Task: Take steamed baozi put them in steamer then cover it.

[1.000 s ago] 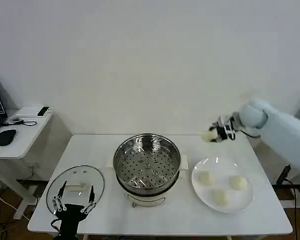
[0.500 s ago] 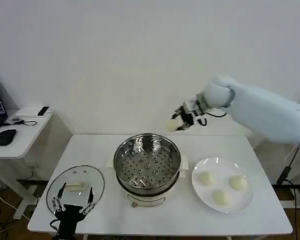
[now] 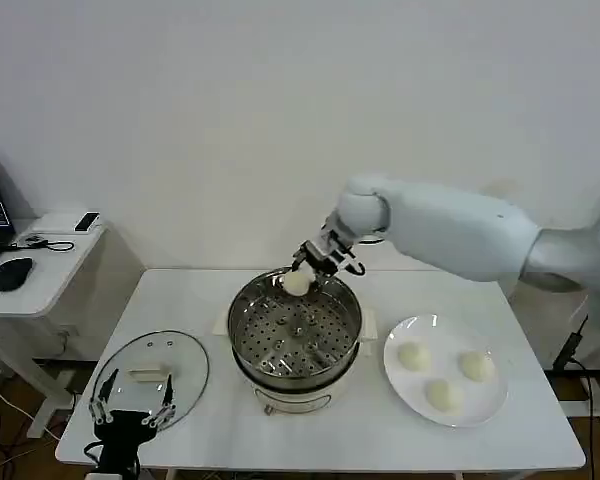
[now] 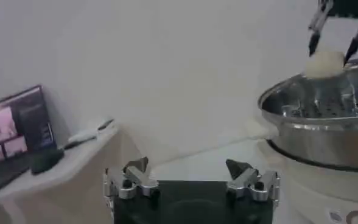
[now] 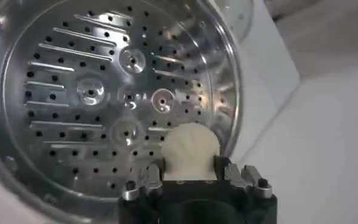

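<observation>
1. My left gripper [image 3: 130, 413] hangs at the front-left corner of the table [image 3: 540, 425], just in front of the cover [image 3: 151, 378]; its fingers are spread apart and hold nothing; the cover lies flat on the table near that corner, well apart from the pot, so covering is not yet done.
2. The steamer [image 3: 295, 335] stands near the middle of the table; its perforated tray is bare, with no bun resting in it yet.
3. My right gripper [image 3: 312, 265] is over the steamer's back rim, its fingers clamped on one steamed baozi [image 3: 297, 283]; the bun is held above the tray, not yet set down; in the right wrist view it sits between my fingers over the holes near the pot wall.
4. Three buns remain on the white plate [image 3: 492, 400] toward the table's right edge.
5. As I judge it, the task is early: this first bun needs lowering and releasing, three more need carrying over, then the cover goes on.
</observation>
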